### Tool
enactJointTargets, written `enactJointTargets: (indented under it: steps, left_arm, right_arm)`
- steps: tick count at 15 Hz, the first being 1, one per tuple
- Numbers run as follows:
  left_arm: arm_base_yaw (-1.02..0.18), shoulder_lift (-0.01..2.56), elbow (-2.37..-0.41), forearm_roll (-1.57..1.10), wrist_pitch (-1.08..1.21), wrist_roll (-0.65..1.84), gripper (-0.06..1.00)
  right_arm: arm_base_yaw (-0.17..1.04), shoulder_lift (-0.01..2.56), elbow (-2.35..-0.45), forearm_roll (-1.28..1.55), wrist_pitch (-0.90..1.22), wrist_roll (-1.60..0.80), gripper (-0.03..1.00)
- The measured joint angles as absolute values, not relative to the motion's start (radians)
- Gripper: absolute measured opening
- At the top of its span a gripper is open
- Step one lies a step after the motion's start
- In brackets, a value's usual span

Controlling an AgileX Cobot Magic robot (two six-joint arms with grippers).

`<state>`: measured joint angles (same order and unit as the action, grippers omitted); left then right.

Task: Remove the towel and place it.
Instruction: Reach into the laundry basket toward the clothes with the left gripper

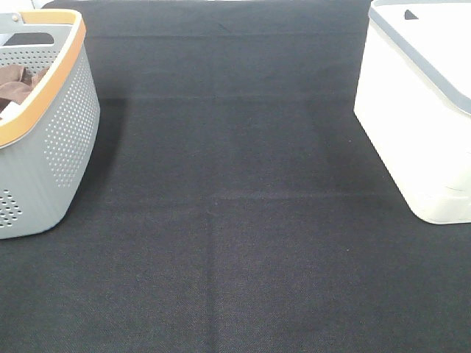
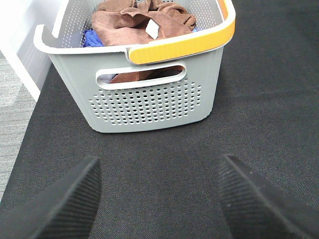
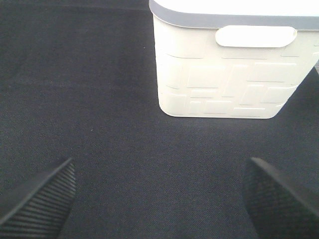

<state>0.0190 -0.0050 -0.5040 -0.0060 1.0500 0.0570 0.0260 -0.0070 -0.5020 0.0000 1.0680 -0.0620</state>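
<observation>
Ribbed black fingers (image 2: 70, 199) of the left gripper (image 2: 159, 169) stand wide apart above the black table covering (image 2: 264, 99), holding nothing. The right gripper (image 3: 160, 172) is spread even wider and empty, facing a white bin (image 3: 224, 84). Ahead of the left gripper, the towel (image 2: 144, 22) lies bunched inside the grey basket (image 2: 149, 109), white tag (image 2: 153, 28) uppermost; crumpled so, its long axis cannot be told.
</observation>
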Motion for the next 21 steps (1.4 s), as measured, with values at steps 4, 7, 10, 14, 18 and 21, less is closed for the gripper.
enactJointTargets:
  steps: [4, 7, 10, 14, 18, 21]
  left_arm:
    - [0.019, -0.005, -0.504, -0.006, 1.050, 0.057, 0.64]
    - [0.019, -0.005, -0.504, -0.006, 1.050, 0.057, 0.64]
    - [0.019, -0.005, -0.504, -0.006, 1.050, 0.057, 0.64]
    - [0.019, -0.005, -0.504, -0.006, 1.050, 0.057, 0.64]
    - [0.019, -0.005, -0.504, -0.006, 1.050, 0.057, 0.64]
    - [0.019, -0.005, -0.504, -0.006, 1.050, 0.057, 0.64]
  right_arm:
    - [0.026, -0.007, -0.502, 0.000, 1.068, -0.062, 0.85]
    - [0.026, -0.007, -0.502, 0.000, 1.068, -0.062, 0.85]
    - [0.026, -0.007, -0.502, 0.000, 1.068, -0.062, 0.85]
    - [0.026, -0.007, -0.502, 0.000, 1.068, -0.062, 0.85]
    - [0.026, -0.007, -0.502, 0.000, 1.068, -0.062, 0.85]
    - [0.026, -0.007, -0.502, 0.000, 1.068, -0.062, 0.85]
